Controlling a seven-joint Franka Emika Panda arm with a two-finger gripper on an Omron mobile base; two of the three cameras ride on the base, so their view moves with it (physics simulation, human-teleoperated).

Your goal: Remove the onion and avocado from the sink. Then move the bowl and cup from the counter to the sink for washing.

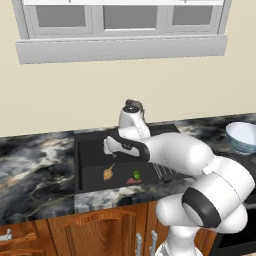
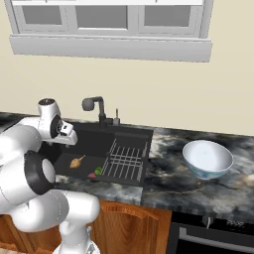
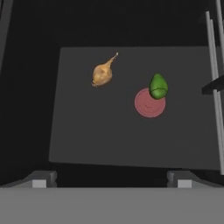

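The tan onion (image 3: pixel 102 74) with its thin tail lies on the floor of the black sink (image 1: pixel 90 150). The dark green avocado (image 3: pixel 158 85) rests to its right, at the edge of a red drain disc (image 3: pixel 149 103). In the base views the onion (image 1: pixel 108 173) and avocado (image 1: pixel 136 175) lie near the sink's front wall. My gripper (image 3: pixel 111 180) hangs open above the basin, pointing down at both, and holds nothing. The white-blue bowl (image 2: pixel 207 158) stands on the marbled counter (image 2: pixel 173 183) right of the sink. The cup is out of view.
A dark faucet (image 2: pixel 96 106) rises behind the sink. A wire rack (image 2: pixel 124 161) fills the basin's right section, close to the avocado. A window sill runs along the wall above. Brown cabinets sit below the counter.
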